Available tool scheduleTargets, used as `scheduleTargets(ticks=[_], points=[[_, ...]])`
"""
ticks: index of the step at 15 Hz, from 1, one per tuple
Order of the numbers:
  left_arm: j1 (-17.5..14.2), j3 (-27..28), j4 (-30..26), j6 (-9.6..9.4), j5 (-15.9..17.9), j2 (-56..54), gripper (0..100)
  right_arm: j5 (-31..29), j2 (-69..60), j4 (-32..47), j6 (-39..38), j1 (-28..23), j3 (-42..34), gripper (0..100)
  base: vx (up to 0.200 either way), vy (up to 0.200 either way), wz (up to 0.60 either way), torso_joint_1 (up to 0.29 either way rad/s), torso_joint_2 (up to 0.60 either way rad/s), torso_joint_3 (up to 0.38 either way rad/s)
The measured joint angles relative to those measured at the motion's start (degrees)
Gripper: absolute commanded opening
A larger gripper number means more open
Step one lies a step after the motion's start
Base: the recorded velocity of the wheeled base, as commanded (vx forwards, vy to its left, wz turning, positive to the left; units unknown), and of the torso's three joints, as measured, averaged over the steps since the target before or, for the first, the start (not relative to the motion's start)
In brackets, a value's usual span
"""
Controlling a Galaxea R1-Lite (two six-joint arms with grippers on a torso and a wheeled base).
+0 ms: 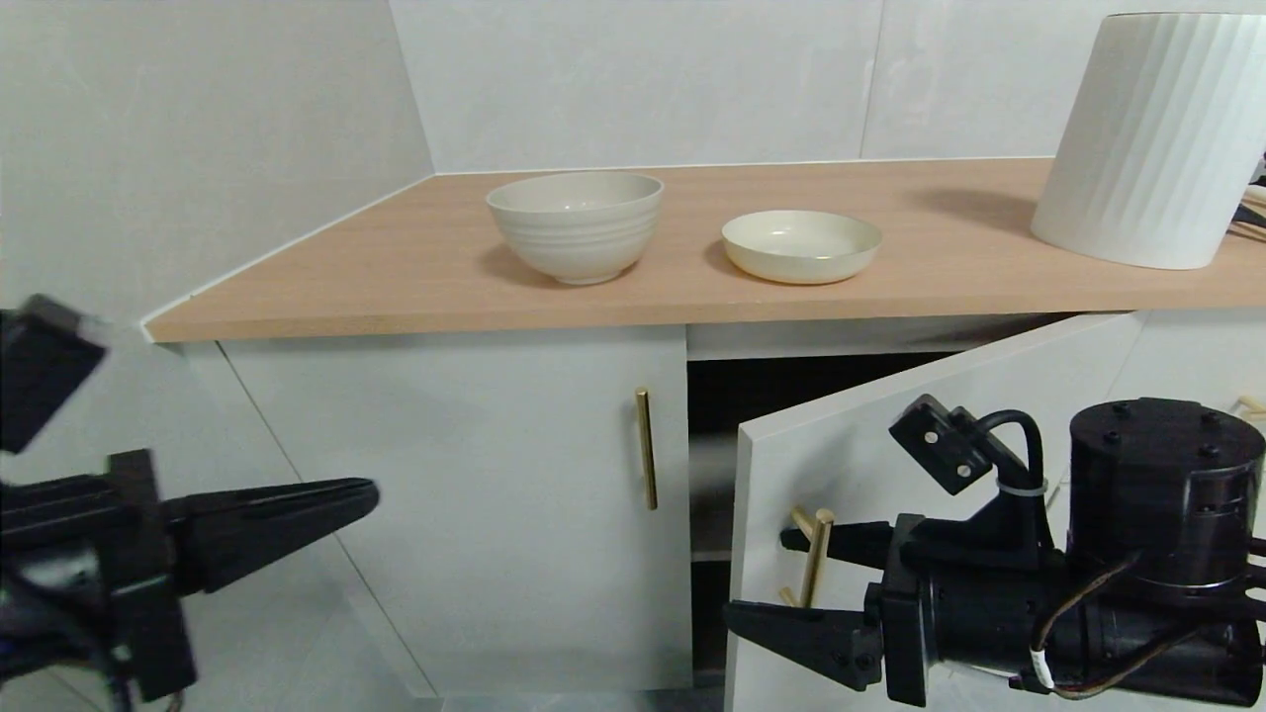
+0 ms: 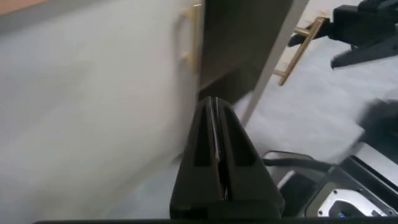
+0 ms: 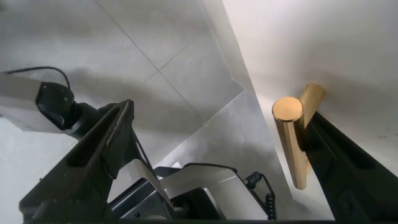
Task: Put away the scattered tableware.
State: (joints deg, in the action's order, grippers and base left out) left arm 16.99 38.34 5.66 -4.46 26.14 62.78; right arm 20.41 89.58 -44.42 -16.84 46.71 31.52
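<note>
A pale ribbed bowl (image 1: 576, 225) and a shallow cream dish (image 1: 801, 244) stand on the wooden countertop (image 1: 396, 267). Below it, the right cabinet door (image 1: 890, 415) hangs partly open, and its gold handle (image 1: 816, 554) (image 3: 292, 137) lies between the spread fingers of my right gripper (image 1: 762, 578) (image 3: 217, 112), close against one finger (image 3: 339, 158). That gripper is open and holds nothing. My left gripper (image 1: 368, 494) (image 2: 214, 109) is shut and empty, low in front of the closed left door (image 1: 455, 494).
A tall white ribbed container (image 1: 1157, 138) stands at the right end of the counter. The closed door carries its own gold handle (image 1: 646, 448) (image 2: 193, 34). The dark cabinet opening (image 1: 712, 415) shows a shelf inside. Tiled walls close the corner on the left.
</note>
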Motion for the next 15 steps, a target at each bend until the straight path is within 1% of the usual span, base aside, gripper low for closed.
scheduleTargets(ticks=[1, 2, 3, 4, 5, 6, 7, 8, 12, 14, 15], points=[[1.8, 0.4, 3.5, 0.50, 0.2, 4.6, 0, 0.0, -0.1, -0.1, 0.0, 0.0, -0.2, 100, 0.000, 0.000, 0.00, 0.000, 0.00, 0.000], [3.3, 0.5, 6.6, 1.65, 0.4, 8.6, 0, 0.1, -0.1, -0.1, 0.0, 0.0, -0.3, 100, 0.000, 0.000, 0.00, 0.000, 0.00, 0.000], [4.5, 0.6, 10.2, 3.38, 0.4, 12.2, 0, 0.0, -0.1, -0.1, 0.1, 0.0, -0.4, 100, 0.000, 0.000, 0.00, 0.000, 0.00, 0.000], [6.0, 0.7, 15.1, 6.51, 0.5, 15.8, 0, 0.1, -0.1, -0.1, 0.1, 0.0, -0.5, 100, 0.000, 0.000, 0.00, 0.000, 0.00, 0.000], [8.1, 0.7, 21.3, 11.43, 0.8, 19.3, 0, 0.0, -0.1, -0.1, 0.1, 0.0, -0.5, 100, 0.000, 0.000, 0.00, 0.000, 0.00, 0.000], [9.8, 0.7, 25.9, 13.87, 0.9, 22.4, 0, 0.0, -0.1, -0.1, 0.1, 0.0, -0.6, 100, 0.000, 0.000, 0.00, 0.000, 0.00, 0.000], [10.8, 0.5, 29.0, 14.75, 1.0, 24.8, 0, 0.1, -0.1, -0.1, 0.1, 0.0, -0.6, 100, 0.000, 0.000, 0.00, 0.000, 0.00, 0.000], [11.7, 0.2, 32.0, 15.15, 1.0, 27.3, 0, 0.0, -0.1, -0.1, 0.1, -0.1, -0.7, 100, 0.000, 0.000, 0.00, 0.000, 0.00, 0.000], [16.0, -0.5, 42.8, 15.68, 0.8, 37.0, 0, 0.0, 0.0, -0.1, 0.4, -0.1, -1.0, 100, 0.000, 0.000, 0.00, 0.000, 0.00, 0.000], [18.2, 1.6, 48.3, 17.48, 0.6, 42.3, 0, 0.0, 0.1, -0.1, 0.4, -0.2, -1.2, 100, 0.000, 0.000, 0.00, 0.000, 0.00, 0.000], [19.2, 3.0, 49.7, 18.12, 0.6, 44.3, 0, 0.0, 0.2, -0.1, 0.4, -0.2, -1.2, 100, 0.000, 0.000, 0.00, 0.000, 0.00, 0.000]])
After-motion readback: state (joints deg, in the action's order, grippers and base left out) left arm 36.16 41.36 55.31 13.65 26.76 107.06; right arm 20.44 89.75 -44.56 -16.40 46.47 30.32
